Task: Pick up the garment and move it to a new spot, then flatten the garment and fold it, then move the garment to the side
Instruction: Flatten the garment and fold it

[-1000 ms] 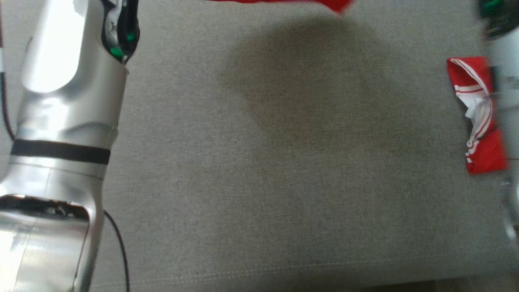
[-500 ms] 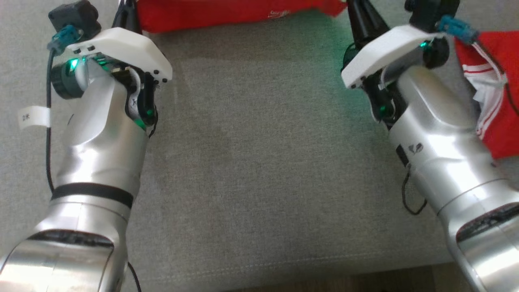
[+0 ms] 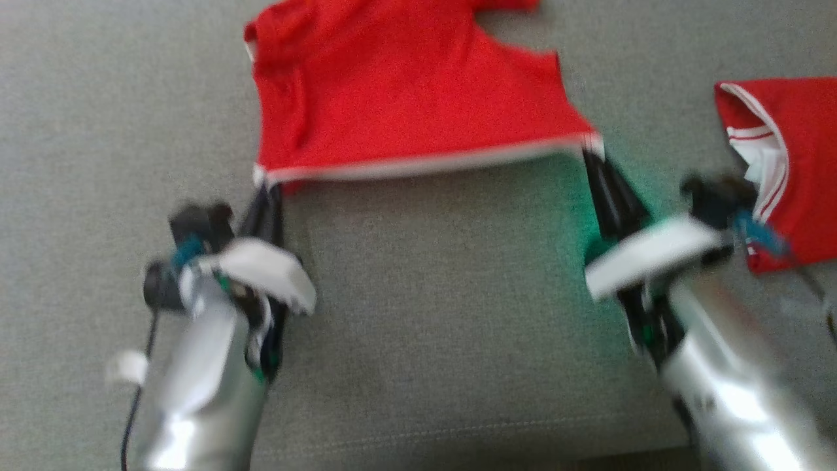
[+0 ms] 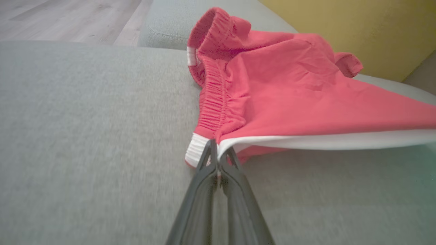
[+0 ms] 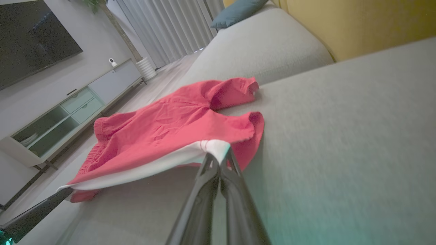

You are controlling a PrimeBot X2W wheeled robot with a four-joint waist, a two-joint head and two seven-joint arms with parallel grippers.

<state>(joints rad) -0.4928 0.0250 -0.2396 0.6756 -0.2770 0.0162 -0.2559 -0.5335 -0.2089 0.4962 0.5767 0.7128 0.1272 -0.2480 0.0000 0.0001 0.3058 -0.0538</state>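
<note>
The garment [image 3: 405, 98], red shorts with a white-edged hem and an elastic waistband, lies spread on the grey sofa cushion [image 3: 431, 314]. My left gripper [image 3: 265, 186] is shut on its near left corner, and my right gripper [image 3: 592, 154] is shut on its near right corner. The white hem is stretched taut between them. In the left wrist view the gripper [image 4: 216, 146] pinches the hem just beside the waistband of the garment [image 4: 289, 98]. In the right wrist view the gripper [image 5: 218, 156] holds a white corner of the garment [image 5: 177, 126], slightly lifted off the cushion.
A second red garment [image 3: 785, 170], folded, with white stripes, lies at the right, close to my right wrist. The cushion's front seam [image 3: 458, 435] runs near the bottom. A yellow backrest [image 5: 374, 23] and a blue pillow [image 5: 235, 12] lie beyond; a TV cabinet [image 5: 68, 112] stands across the floor.
Both grippers, still shut on the hem, have dragged the garment toward the cushion's front edge, so more of it now shows. The folded red garment has stayed put.
</note>
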